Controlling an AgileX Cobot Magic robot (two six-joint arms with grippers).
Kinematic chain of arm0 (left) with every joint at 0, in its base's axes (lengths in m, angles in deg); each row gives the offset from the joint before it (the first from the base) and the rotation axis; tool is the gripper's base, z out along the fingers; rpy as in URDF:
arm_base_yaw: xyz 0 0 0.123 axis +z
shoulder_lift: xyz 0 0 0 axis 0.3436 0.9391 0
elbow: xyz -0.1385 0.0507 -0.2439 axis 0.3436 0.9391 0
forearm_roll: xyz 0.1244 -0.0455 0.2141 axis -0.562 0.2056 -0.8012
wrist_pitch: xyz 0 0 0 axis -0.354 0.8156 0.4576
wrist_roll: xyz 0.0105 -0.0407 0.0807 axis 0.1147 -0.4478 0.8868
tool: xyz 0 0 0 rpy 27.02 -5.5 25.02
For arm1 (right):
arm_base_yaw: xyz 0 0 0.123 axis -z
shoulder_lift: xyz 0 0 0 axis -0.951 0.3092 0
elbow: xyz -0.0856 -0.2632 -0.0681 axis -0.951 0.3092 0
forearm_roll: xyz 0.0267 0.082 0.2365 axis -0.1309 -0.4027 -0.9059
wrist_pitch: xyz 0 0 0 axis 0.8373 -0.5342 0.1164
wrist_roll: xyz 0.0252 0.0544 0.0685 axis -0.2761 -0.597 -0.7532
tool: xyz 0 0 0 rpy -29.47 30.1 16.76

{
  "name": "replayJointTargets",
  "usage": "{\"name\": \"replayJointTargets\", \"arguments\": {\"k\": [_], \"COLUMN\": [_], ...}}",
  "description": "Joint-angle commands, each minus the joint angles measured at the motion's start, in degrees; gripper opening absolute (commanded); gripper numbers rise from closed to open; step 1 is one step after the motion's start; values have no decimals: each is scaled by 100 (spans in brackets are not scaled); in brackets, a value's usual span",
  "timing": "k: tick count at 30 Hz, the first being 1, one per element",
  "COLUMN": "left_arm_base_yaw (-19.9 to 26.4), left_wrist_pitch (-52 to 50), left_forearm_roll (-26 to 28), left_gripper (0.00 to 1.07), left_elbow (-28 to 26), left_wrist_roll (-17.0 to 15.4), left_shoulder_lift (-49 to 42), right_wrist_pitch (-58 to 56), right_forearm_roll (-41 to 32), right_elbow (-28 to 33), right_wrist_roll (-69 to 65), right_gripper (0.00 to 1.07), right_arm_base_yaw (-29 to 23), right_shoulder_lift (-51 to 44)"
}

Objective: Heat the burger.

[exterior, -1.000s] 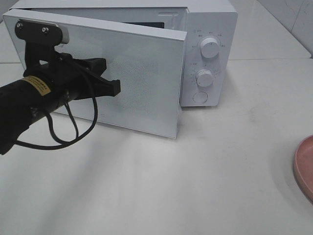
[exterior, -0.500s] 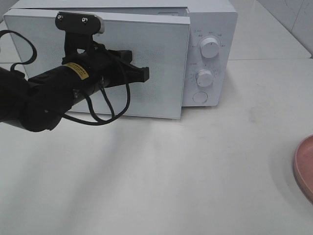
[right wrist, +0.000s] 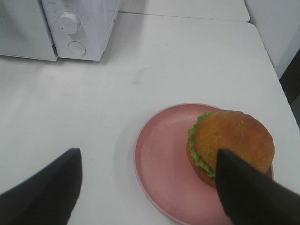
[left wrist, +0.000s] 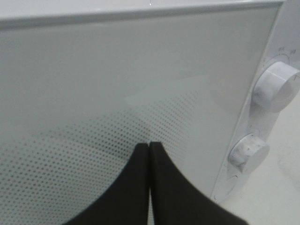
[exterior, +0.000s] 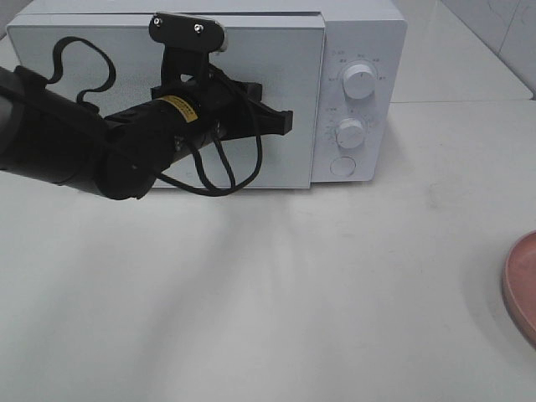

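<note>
Burger (right wrist: 233, 141) on pink plate (right wrist: 161, 161), no readable writing.

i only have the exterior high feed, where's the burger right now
Observer: The burger sits on the pink plate, outside the microwave.
Operator: is the right gripper holding it
Observer: No, the right gripper hangs open above the plate, empty.
Operator: left gripper open too
Observer: No, the left gripper is shut, its tips against the microwave door.
</note>
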Motion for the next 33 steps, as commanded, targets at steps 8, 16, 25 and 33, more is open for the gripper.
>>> {"name": "replayJointTargets", "arguments": {"k": [8, 16, 25, 33], "left_arm_base_yaw": [138, -143, -304, -292], "left_wrist_pitch": [189, 859, 3197, 5621], "left_forearm_roll": [796, 516, 516, 464], "left_gripper": [0, 0, 21, 102], "left_elbow": [-825, -590, -453, -453], "left_wrist_roll": [395, 395, 395, 395], "left_shoulder_lift": [246, 0, -590, -940], "right_wrist_pitch": [69, 69, 69, 69], "right_forearm_roll": [-11, -11, -11, -11], "right_elbow": [6, 6, 6, 6], "right_wrist_roll": [40, 40, 40, 40], "right_gripper": [76, 76, 76, 76], "right_arm_base_yaw": [29, 29, 29, 29], "right_shoulder_lift": [-172, -172, -172, -172]}}
